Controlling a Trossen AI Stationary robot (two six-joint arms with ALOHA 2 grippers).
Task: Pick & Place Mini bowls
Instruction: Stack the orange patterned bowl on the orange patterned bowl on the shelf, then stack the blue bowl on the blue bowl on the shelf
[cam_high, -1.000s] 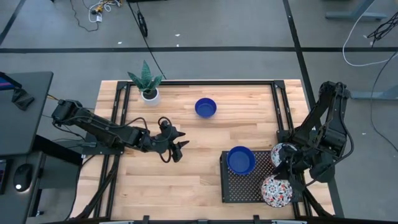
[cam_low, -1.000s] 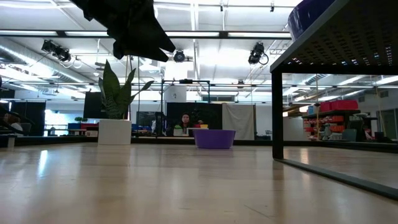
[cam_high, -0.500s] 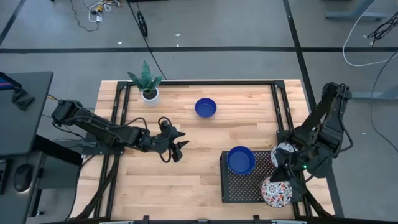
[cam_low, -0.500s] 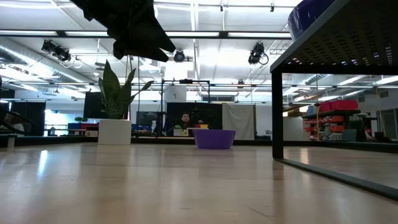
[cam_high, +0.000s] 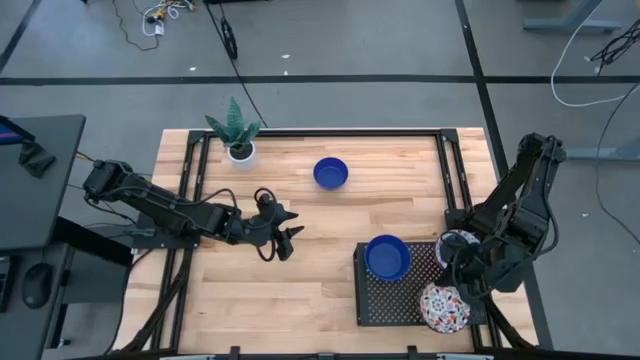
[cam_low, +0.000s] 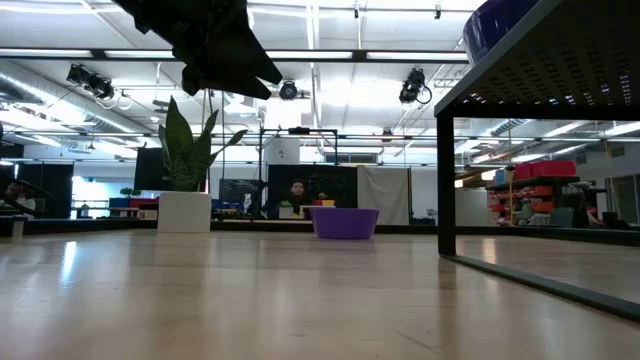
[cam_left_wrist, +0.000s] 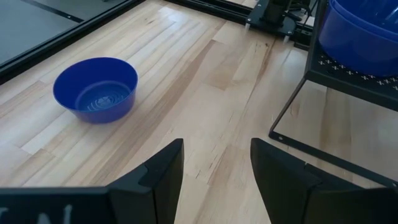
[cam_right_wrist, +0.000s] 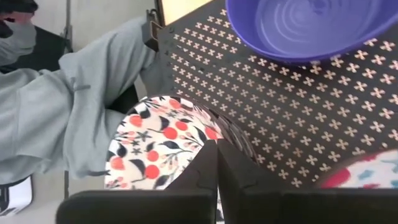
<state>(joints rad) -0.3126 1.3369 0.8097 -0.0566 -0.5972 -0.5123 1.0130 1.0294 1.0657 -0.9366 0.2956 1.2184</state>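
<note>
One blue mini bowl (cam_high: 330, 172) stands on its base on the table's far middle. A second blue one (cam_high: 386, 257) sits on the black perforated rack (cam_high: 395, 300). A floral mini bowl (cam_high: 445, 307) lies at the rack's near right corner. Another floral bowl (cam_high: 457, 243) is half hidden under my right arm. My right gripper (cam_right_wrist: 217, 163) is shut above the rack's right end, its tips at the near floral bowl's rim (cam_right_wrist: 208, 129). My left gripper (cam_high: 287, 235) hangs open above the table's middle left, with nothing between its fingers. My right gripper's shut fingertips (cam_right_wrist: 210, 155) point down at the rim of the near floral bowl, on the side toward the rack's middle. I cannot tell whether they touch it.
A potted plant (cam_high: 238, 140) stands at the far left. The rack stands on legs above the table (cam_left_wrist: 205, 81), open underneath (cam_low: 540, 200). A person's grey sleeve (cam_right_wrist: 68, 112) shows beyond the table's near edge. Bare wood lies between the far blue bowl and the rack.
My right arm's wrist has shifted a little above the rack's right end. The bowls have stayed where they were.
</note>
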